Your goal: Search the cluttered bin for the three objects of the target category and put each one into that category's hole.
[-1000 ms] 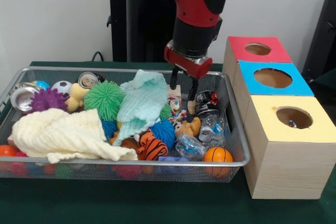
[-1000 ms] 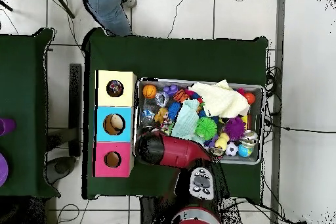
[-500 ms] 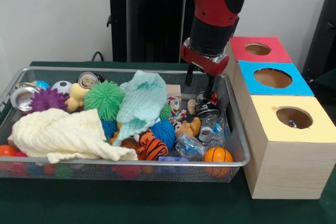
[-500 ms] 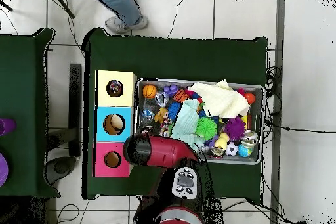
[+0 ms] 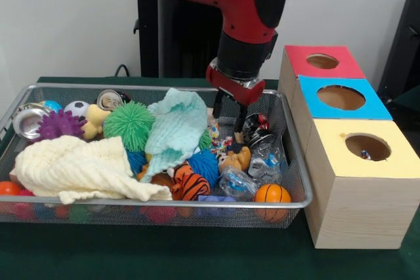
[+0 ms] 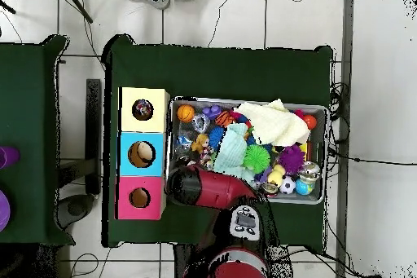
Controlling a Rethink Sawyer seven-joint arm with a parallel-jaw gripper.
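My gripper (image 5: 228, 117) hangs in the upper middle of the front view, inside the right half of the wire bin (image 5: 294, 181), with the jaws fully open and nothing between them. The two dark tips point down just above the clutter, near a small crushed can (image 5: 258, 127) with red and black print. Just below that lie a crumpled clear plastic piece (image 5: 264, 159), a small tan toy animal (image 5: 237, 159) and, at the bin's lower right corner, an orange basketball (image 5: 272, 193). Left of my jaws a mint green cloth (image 5: 177, 128) drapes over the heap, with a green spiky ball (image 5: 130, 124) beside it and a cream cloth (image 5: 77, 169) spread across the lower left. At the right of the frame three boxes stand in a row just beside the bin on the green surface (image 5: 164, 254): the red-topped box (image 5: 320, 62) furthest up, the blue-topped box (image 5: 341, 98) in the middle, and the yellow-topped box (image 5: 365, 148) lowest. In the overhead view my arm (image 6: 213, 190) covers the bin's lower left part.
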